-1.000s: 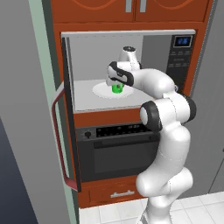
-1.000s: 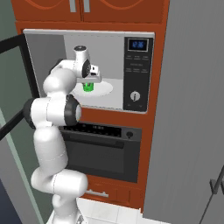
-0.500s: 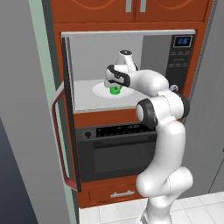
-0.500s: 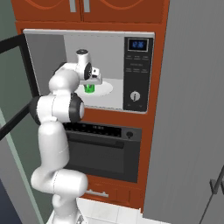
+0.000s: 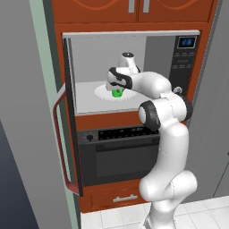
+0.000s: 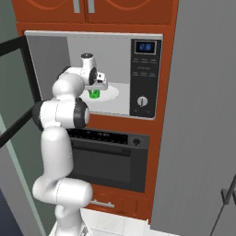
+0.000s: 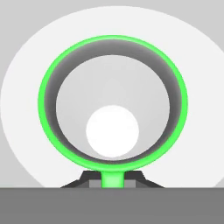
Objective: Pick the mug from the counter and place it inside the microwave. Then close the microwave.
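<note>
1. Hand view, mug (image 7: 113,105): seen straight down its mouth, bright green rim, pale inside, white floor. Its handle side meets the jaws at the bottom edge, where a green strip runs down between two dark fingertips (image 7: 131,177).
2. Gripper (image 5: 117,88): jaws drawn close together, clamped on the mug's handle. The body of the mug is off to one side of the jaws.
3. Mug, left base view (image 5: 117,93): a small green patch just under the hand, over the white round plate (image 5: 100,93). Whether its base touches the plate or sits just above it cannot be told.
4. Mug, right base view (image 6: 94,93): same position, tucked beneath the hand, over the near-left part of the plate (image 6: 110,94).
5. Plate, hand view (image 7: 26,65): spreads on all sides around the mug, beneath the jaws.
6. Microwave (image 5: 185,56): door (image 5: 71,134) swung wide open on the left, red handle (image 5: 60,143) facing outward. Grey interior surrounds the hand; control panel with blue display lies to the right of the jaws.
7. Arm (image 5: 167,134): rises upright from the base in front of the black wall oven (image 5: 120,154), bends at the elbow level with the microwave's floor, then reaches forward into the cavity. Wrist turned down, hand pointing at the plate.
8. Cabinet front (image 6: 168,115): reddish-brown wood framing microwave and oven.
</note>
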Robot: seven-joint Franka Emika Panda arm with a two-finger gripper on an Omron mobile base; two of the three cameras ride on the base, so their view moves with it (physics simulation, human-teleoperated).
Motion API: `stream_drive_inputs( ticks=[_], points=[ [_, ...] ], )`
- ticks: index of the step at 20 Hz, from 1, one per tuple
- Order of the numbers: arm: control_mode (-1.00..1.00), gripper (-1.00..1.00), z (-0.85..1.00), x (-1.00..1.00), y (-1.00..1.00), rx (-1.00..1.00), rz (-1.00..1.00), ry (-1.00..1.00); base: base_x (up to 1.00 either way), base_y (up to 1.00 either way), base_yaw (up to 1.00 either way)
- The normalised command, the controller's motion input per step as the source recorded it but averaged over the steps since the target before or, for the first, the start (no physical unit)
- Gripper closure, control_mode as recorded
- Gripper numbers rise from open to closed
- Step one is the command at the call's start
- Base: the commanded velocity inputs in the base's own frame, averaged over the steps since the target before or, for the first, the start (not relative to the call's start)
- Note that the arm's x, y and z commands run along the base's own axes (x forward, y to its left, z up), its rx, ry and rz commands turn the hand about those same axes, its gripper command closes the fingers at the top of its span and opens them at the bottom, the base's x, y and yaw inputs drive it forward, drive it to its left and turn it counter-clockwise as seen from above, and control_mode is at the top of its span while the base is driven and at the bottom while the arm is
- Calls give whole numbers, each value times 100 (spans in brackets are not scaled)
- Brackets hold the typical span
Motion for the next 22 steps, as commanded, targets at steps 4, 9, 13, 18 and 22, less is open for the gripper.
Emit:
stream_drive_inputs(
  ticks=[4,9,13,18,22],
  points=[
    [-100,100,-3,0,0,0,0,0,0,0,0],
    [-100,-100,0,0,0,0,0,0,0,0,0],
    [-100,-100,0,0,0,0,0,0,0,0,0],
    [-100,-100,0,-30,0,0,0,0,0,0,0],
    [-100,-100,0,-74,0,0,0,-3,0,0,0]
  ],
)
